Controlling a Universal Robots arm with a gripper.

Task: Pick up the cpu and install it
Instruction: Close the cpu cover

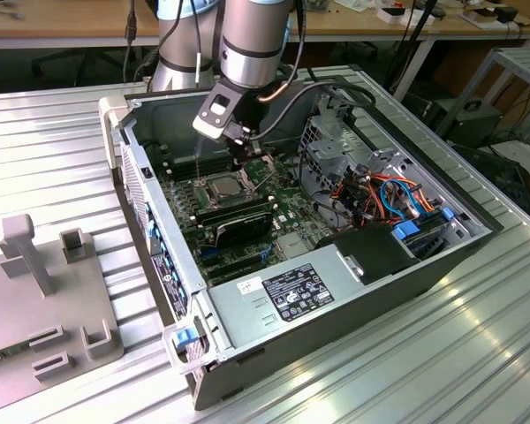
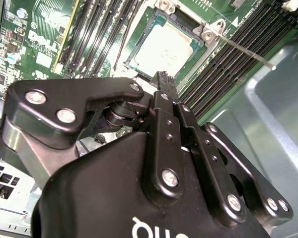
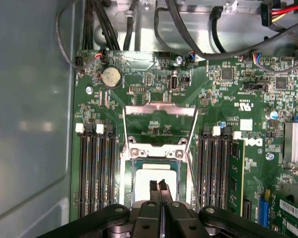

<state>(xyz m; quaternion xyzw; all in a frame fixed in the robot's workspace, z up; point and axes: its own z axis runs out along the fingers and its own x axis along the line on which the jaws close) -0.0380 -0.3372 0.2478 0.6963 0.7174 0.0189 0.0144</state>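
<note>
The exterior view takes in the whole setup: the arm (image 1: pixel 252 35) reaches down into an open computer case (image 1: pixel 150 190) lying on a ribbed metal worktop (image 1: pixel 442 353). A power supply (image 1: pixel 291 290) sits at the case's near edge, a bundle of orange and blue cables (image 1: pixel 384 190) lies toward the exterior view's right, and a grey fixture (image 1: pixel 35 291) rests on the worktop at the exterior view's left. There the fingers (image 1: pixel 238 162) hang over the far part of the motherboard (image 1: pixel 287 212).

The first wrist view gives the board detail: the cpu (image 3: pixel 145 177) lies seated in its socket, the metal load plate (image 3: pixel 159 110) is swung up and open beyond it, memory slots (image 3: pixel 97 168) flank both sides, and a coin battery (image 3: pixel 110 77) sits further along. The second wrist view looks past the black linkage and shows the thin retention lever (image 2: pixel 243 49) standing free beside the socket.

In both wrist views the fingers are pressed together tip to tip with nothing between them, poised just over the cpu's silver lid; whether they touch it I cannot tell
</note>
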